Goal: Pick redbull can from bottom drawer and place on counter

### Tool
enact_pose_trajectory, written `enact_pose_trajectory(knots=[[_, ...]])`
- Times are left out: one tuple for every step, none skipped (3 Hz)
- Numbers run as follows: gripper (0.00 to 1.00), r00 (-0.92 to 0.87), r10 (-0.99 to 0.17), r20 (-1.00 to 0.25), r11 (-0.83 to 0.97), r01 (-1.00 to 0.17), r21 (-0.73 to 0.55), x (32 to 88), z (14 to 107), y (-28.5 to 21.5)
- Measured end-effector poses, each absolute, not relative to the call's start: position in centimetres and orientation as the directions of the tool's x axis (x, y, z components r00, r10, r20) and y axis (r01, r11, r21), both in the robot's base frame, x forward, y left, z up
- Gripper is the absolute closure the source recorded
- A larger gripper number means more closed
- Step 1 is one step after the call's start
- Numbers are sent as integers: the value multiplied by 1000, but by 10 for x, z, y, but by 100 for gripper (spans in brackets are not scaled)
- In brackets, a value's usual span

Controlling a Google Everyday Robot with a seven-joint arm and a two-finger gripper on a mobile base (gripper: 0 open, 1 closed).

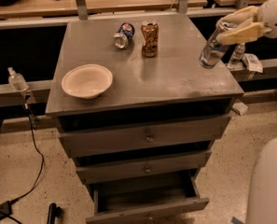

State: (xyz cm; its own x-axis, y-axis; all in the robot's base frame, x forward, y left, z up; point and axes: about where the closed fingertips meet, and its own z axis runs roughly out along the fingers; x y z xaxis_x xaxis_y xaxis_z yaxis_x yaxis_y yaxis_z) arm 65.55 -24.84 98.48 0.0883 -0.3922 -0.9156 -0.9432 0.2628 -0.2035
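Observation:
My gripper (pixel 227 30) is at the upper right, its beige fingers (pixel 244 31) shut on the top of the redbull can (pixel 211 51). The slim silvery can hangs tilted just above the right edge of the counter (pixel 166 78), the flat grey top of the drawer cabinet. The bottom drawer (pixel 147 200) is pulled open at the foot of the cabinet, and I see nothing inside it. The two drawers above it are shut.
On the counter stand a cream bowl (pixel 86 80) at the left, a short blue can (pixel 123 34) lying on its side and a dented brown-gold can (pixel 149 38) upright at the back. A small bottle (pixel 236 55) sits right of the cabinet. My white body (pixel 268 185) fills the lower right.

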Motion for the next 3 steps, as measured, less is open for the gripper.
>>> enact_pose_trajectory(knots=[[100,109,-474,-874,171,-962,-213,653,977,-220],[100,126,-523,-843,103,-972,-210,654,964,-199],[79,137,-566,-813,39,-981,-192,653,949,-177]])
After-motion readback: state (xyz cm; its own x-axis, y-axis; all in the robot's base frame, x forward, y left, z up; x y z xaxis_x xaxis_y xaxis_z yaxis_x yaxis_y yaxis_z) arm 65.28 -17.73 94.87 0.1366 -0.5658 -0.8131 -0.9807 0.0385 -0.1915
